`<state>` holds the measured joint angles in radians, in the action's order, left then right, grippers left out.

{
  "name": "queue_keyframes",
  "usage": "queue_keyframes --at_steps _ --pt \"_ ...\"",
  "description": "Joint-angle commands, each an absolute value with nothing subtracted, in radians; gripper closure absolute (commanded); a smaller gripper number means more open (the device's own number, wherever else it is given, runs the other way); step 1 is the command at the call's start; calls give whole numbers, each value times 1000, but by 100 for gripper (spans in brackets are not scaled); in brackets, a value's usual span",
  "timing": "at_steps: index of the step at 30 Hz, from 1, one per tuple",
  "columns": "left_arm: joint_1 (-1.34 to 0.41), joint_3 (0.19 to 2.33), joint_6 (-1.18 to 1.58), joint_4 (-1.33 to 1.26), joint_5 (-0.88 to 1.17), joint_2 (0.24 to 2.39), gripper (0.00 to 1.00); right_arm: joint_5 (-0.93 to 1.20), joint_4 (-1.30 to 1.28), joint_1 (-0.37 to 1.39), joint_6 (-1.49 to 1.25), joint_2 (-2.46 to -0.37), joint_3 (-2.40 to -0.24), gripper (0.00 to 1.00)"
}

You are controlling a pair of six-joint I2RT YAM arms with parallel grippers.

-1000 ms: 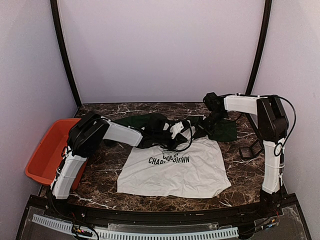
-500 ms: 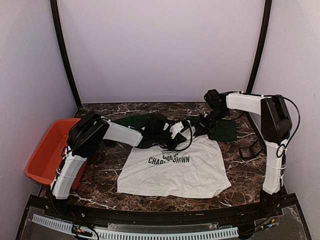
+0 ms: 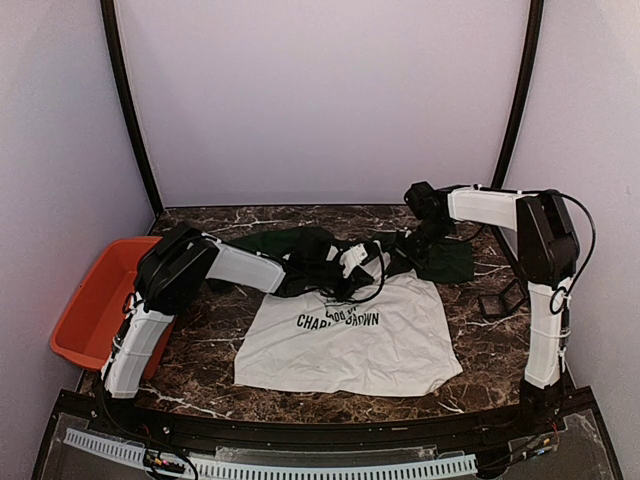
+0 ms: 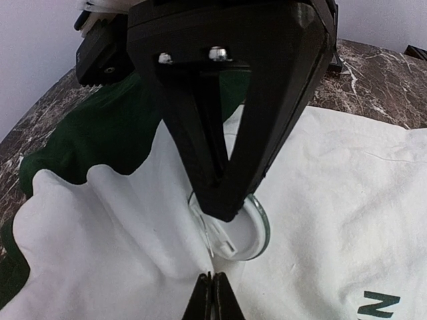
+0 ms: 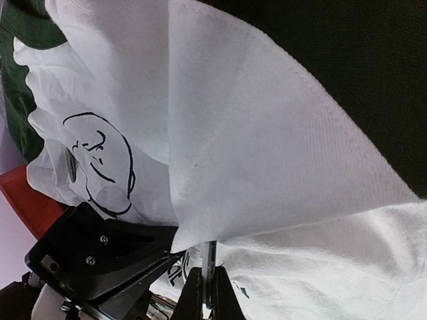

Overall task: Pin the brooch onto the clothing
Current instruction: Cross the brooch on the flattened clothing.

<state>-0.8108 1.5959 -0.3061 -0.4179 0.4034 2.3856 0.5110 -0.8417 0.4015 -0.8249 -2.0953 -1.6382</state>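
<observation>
T-shirt (image 3: 350,350), lettered "CHARLIE BROWN" (partly covered), lies on the table (image 3: 200,375). Left arm (image 3: 245,268) stretches low across its upper edge, left gripper (image 4: 210,287) pinching a white fold. Right arm (image 3: 485,207) reaches in from the far right, right gripper (image 5: 205,283) clamping the clear brooch (image 4: 252,233).

Lettering shows only on the white front of the clothing (image 3: 372,350), in dark capitals near its far edge. From above, the larger line reads "CHAR…BROWN", its middle letters unclear. The smaller line above it is too blurred to read. The left wrist view shows one dark green capital, apparently N.
</observation>
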Motion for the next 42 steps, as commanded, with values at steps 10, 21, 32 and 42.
queue_keyframes --at_steps 10,21,32,42 --pt "-821 1598 -309 -399 419 2325 99 508 -834 408 -843 -2090 -1655 100" --pt "-829 1603 -336 -373 434 2325 99 534 -814 408 -854 -2097 -1663 100" --pt "-830 1595 -334 -402 448 2320 99 495 -849 420 -838 -2143 -1691 100" --pt "-830 1586 -346 -413 423 2315 99 482 -878 447 -805 -2169 -1724 100"
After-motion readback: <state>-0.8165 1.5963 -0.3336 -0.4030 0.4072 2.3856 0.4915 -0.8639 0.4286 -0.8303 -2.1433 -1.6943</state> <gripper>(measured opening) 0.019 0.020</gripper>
